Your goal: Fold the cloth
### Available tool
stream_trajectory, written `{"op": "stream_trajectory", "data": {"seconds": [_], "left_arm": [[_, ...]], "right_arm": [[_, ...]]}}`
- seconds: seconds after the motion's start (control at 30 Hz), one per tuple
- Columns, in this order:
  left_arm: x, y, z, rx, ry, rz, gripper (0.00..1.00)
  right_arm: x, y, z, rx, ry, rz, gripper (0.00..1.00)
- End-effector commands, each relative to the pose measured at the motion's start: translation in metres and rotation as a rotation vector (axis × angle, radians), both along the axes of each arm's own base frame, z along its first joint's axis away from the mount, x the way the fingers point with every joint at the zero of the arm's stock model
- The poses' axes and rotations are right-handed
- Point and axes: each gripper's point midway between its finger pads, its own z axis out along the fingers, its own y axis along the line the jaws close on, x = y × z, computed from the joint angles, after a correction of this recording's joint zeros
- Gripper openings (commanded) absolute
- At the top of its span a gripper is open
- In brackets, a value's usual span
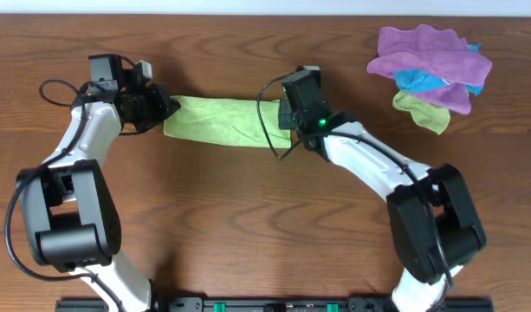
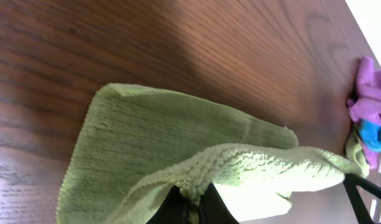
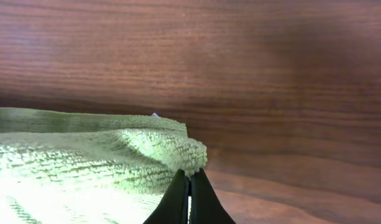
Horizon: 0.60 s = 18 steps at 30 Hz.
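Note:
The lime-green cloth (image 1: pixel 223 120) lies as a folded strip on the wooden table, between the two arms. My left gripper (image 1: pixel 165 108) is shut on the cloth's left end; in the left wrist view the jaws (image 2: pixel 193 202) pinch a raised fold of the cloth (image 2: pixel 153 137). My right gripper (image 1: pixel 288 126) is shut on the cloth's right end; in the right wrist view the jaws (image 3: pixel 190 180) pinch the corner of the cloth (image 3: pixel 84 155). The white tag just peeks out at the cloth's far edge.
A pile of purple, blue and dull olive-green cloths (image 1: pixel 434 69) lies at the back right of the table; it also shows in the left wrist view (image 2: pixel 370 112). Black cables hang by each wrist.

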Motion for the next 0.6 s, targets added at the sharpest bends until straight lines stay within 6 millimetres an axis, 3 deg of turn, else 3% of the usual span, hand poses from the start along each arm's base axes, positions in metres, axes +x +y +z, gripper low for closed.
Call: {"op": "stream_trajectory", "data": {"seconds": [0.0,0.23,0.57], "left_arm": [[0.007,0.010,-0.015,0.041,0.026,0.042,0.06],[0.012,0.010,-0.049,0.033,0.068,0.053,0.06],[0.022,0.011,-0.067,0.025,0.059,0.070,0.06]], "right_arm": [[0.007,-0.004,-0.006,-0.029,0.000,-0.002,0.01],[0.006,-0.005,-0.023,-0.053,0.029,0.007,0.02],[0.012,-0.002,-0.042,-0.063,0.028,0.018,0.02]]}}
